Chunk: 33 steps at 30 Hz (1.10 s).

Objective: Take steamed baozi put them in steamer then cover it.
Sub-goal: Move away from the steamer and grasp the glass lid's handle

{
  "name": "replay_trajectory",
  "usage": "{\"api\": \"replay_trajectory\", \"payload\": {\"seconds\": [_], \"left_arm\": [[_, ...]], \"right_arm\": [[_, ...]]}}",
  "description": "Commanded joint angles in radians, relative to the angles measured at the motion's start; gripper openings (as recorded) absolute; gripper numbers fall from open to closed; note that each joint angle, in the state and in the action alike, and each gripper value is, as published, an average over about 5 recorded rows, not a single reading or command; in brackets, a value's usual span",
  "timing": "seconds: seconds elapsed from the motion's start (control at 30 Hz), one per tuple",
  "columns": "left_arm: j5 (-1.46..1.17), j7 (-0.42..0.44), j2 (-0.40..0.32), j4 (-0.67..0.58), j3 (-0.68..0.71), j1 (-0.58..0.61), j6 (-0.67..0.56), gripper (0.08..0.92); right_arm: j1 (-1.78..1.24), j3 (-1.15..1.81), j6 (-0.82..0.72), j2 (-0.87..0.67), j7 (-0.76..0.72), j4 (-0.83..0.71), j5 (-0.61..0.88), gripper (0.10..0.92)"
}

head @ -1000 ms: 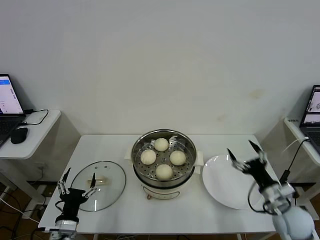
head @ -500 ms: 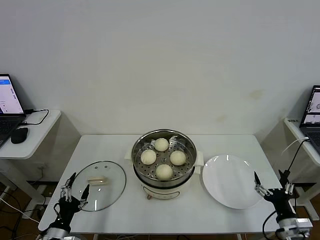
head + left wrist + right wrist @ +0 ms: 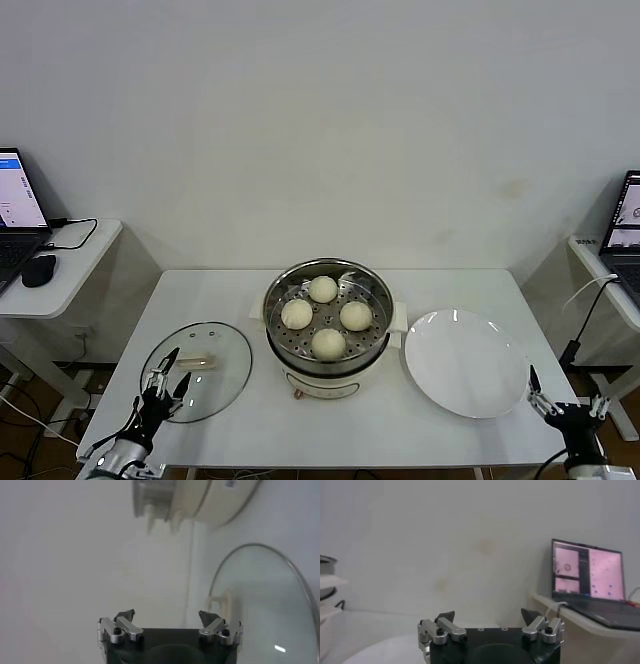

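The steamer (image 3: 378,333) stands uncovered at the middle of the table, with several cream-white baozi (image 3: 328,343) on its perforated tray. Its glass lid (image 3: 215,385) lies flat on the table to the left, knob (image 3: 195,360) up. My left gripper (image 3: 165,376) hovers open at the lid's front-left rim, holding nothing. In the left wrist view the left gripper (image 3: 167,617) faces the lid (image 3: 265,605) and the steamer's white base (image 3: 200,500). My right gripper (image 3: 567,402) is open and empty, well above the table's front right corner; the right wrist view shows the right gripper (image 3: 490,616) facing the wall.
A bare white plate (image 3: 465,362) lies right of the steamer. Side desks with laptops stand at far left (image 3: 18,205) and far right (image 3: 587,575). The table's front edge runs just below both grippers.
The right gripper has dropped from above the plate to the table's front right corner. The left gripper sank and shifted slightly right along the lid's rim. Both stayed open.
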Motion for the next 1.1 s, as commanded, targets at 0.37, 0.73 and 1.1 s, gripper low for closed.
{"api": "replay_trajectory", "payload": {"seconds": [0.37,0.73,1.1], "left_arm": [[0.071,0.012,0.025,0.208,0.067,-0.223,-0.017,0.823],[0.084,0.021,0.014,0.263,0.077,-0.271,-0.016,0.823],[0.105,0.017,-0.007,0.288,0.087,-0.292,-0.014,0.814]], "right_arm": [[-0.025,0.026,0.009,0.056,0.011,-0.005,-0.037,0.823],[-0.021,0.015,0.010,0.051,0.006,-0.020,-0.044,0.823],[-0.013,-0.002,0.011,0.043,0.002,-0.030,-0.052,0.823]]}}
